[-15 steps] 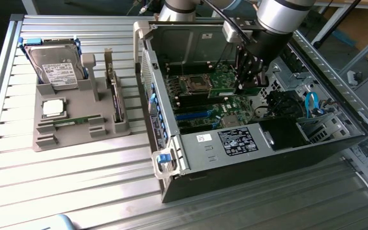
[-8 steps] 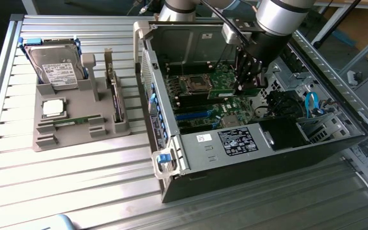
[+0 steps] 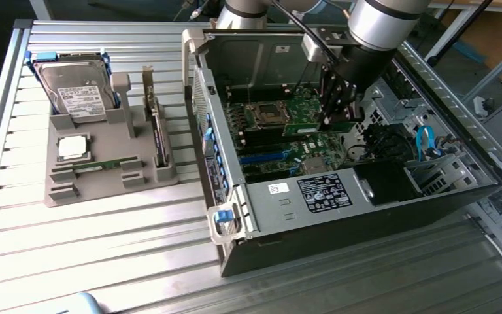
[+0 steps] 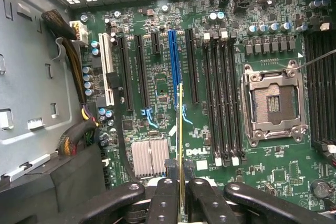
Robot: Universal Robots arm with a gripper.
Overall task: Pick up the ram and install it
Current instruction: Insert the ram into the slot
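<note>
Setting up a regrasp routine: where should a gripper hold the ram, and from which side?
Pinch the ram by its two flat faces near the long edge away from the motherboard, coming at the board face-on. It is thin and sits edge-on in the gripper, leaving its far edge free for the slots.

The ram (image 4: 181,129), edge-on near the processor socket (image 4: 273,103), shows as a thin line, so its chips and sticker cannot be seen. Its end farther from the socket is buried between the fingers (image 4: 165,198) of the tool (image 4: 180,174) clamped on it, and those fingers run off the picture's edge. The memory slots (image 4: 321,87) on the socket's other side are cut off too. In the exterior view the arm (image 3: 378,26) is cropped above and hides part of the motherboard (image 3: 308,108) just beside the socket
</note>
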